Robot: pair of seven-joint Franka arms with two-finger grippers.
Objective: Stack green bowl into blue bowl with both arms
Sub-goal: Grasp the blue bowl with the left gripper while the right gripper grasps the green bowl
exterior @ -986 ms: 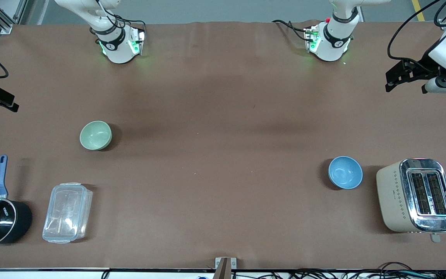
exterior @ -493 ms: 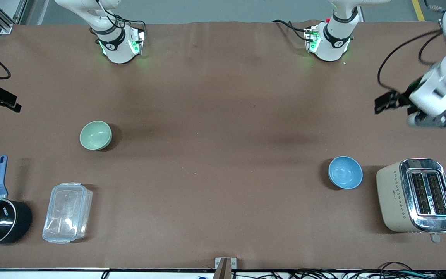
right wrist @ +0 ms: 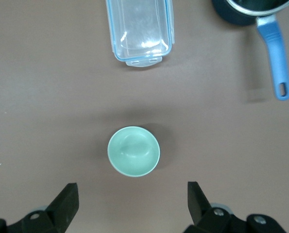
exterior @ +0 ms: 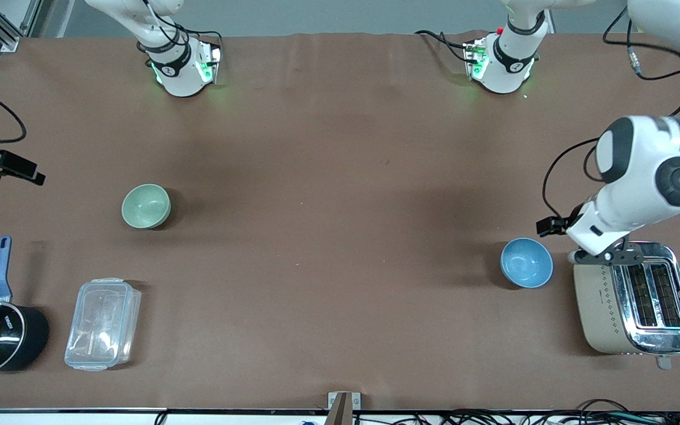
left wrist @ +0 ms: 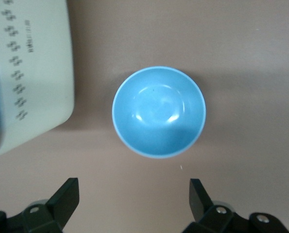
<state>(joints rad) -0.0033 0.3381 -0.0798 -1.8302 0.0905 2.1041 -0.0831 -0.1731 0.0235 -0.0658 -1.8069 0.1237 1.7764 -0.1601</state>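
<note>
The left end effector (left wrist: 133, 196) is released, its fingers spread wide, and hangs above the worktop (exterior: 340, 177) just beside the blue bowl (exterior: 526, 262), which its wrist view shows just ahead of the fingertips and not yet between them. The right end effector (right wrist: 132, 196) is likewise spread and empty, higher up over the right arm's end of the worktop, with the green bowl (exterior: 146, 206) ahead of it. As the front camera sees the worktop, the green bowl sits at about 9 o'clock from the centre and the blue bowl at about 4 o'clock, well apart, both upright and untouched. The step in hand looks like the approach: neither bowl is gripped. The next move probably calls for each end effector to come down over a rim and close on it, so the green bowl can be carried across and lowered into the blue one. Counted: one green bowl, one blue bowl, one toaster (exterior: 600, 301) at 3 o'clock of the blue bowl, one clear lidded container (exterior: 103, 324) at about 7 o'clock of the green bowl, one black saucepan (exterior: 3, 337) beside it, two arms
</note>
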